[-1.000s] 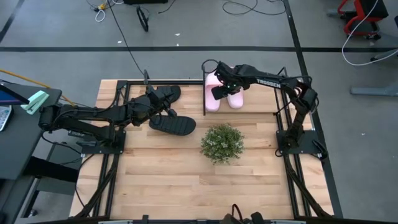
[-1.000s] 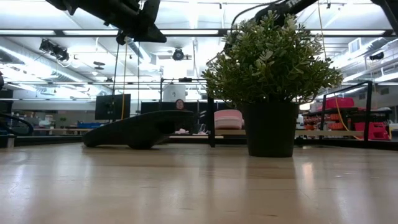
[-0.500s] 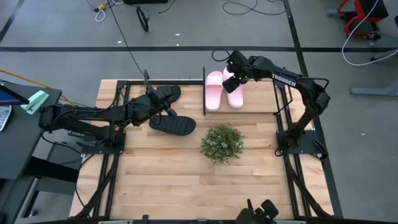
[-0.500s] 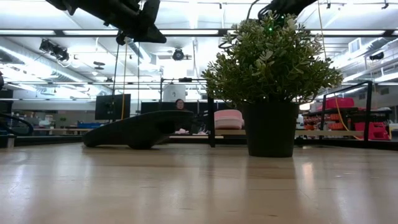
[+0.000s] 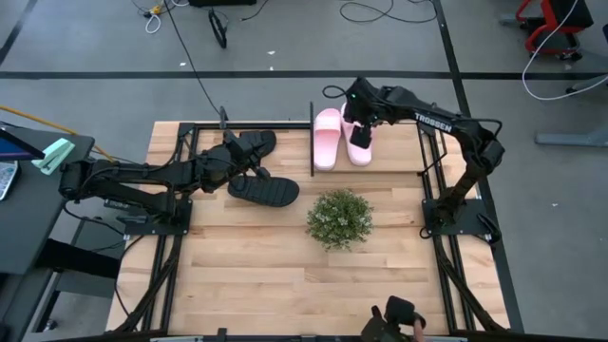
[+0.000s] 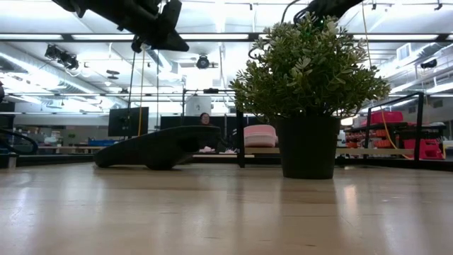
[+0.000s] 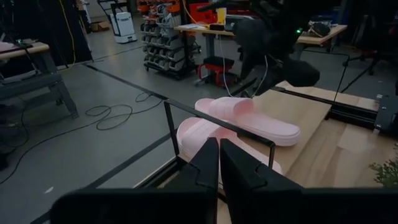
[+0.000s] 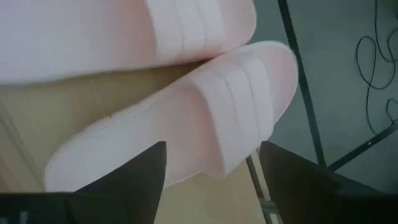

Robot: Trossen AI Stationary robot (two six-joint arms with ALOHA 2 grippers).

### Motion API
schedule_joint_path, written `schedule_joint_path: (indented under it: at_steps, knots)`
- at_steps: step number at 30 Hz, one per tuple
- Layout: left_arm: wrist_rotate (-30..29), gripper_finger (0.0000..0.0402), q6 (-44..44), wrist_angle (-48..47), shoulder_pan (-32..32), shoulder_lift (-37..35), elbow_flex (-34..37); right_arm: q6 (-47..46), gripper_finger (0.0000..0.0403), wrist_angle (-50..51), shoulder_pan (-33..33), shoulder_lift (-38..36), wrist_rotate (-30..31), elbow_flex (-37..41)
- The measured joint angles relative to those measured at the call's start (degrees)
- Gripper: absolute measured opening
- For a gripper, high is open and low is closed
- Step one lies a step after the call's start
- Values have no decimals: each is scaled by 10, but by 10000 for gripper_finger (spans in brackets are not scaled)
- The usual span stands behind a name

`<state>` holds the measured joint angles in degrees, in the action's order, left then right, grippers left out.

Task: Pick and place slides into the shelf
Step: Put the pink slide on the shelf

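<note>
Right gripper [image 5: 358,122] hangs spread wide, empty, above two pink slides [image 5: 327,139] on shelf [image 5: 312,142] at tabletop's far edge, apparently still opening; left gripper [image 5: 239,160] closed beside black slides [image 5: 265,191].

The high camera looks straight down on the table [image 5: 285,256], the low one level across it, and both wrist cameras closely share the pink slides [image 7: 249,121].
</note>
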<state>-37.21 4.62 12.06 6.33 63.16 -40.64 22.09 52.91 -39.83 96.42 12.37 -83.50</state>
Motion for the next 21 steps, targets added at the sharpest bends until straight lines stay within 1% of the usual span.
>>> schedule_joint_path:
  at_steps: [3, 6, 8, 11, 14, 21]
  knots:
    - [0, 14, 8, -3, 0, 0, 0, 19, 265, -19, -2, 0, 4, 25]
    - [0, 12, 7, -4, 0, 0, 0, 22, 261, -47, 2, 1, 39, 52]
    - [0, 14, 7, -4, 0, 0, 0, 34, 259, -76, 6, 1, 52, 69]
    - [0, 20, 7, -4, 0, 0, 0, 51, 259, -111, 15, 1, 96, 87]
    - [0, 22, 7, -4, 0, 0, 0, 54, 259, -144, 18, 1, 98, 101]
    - [0, 12, 7, -4, 0, 0, 0, 52, 253, -165, 8, 1, 102, 137]
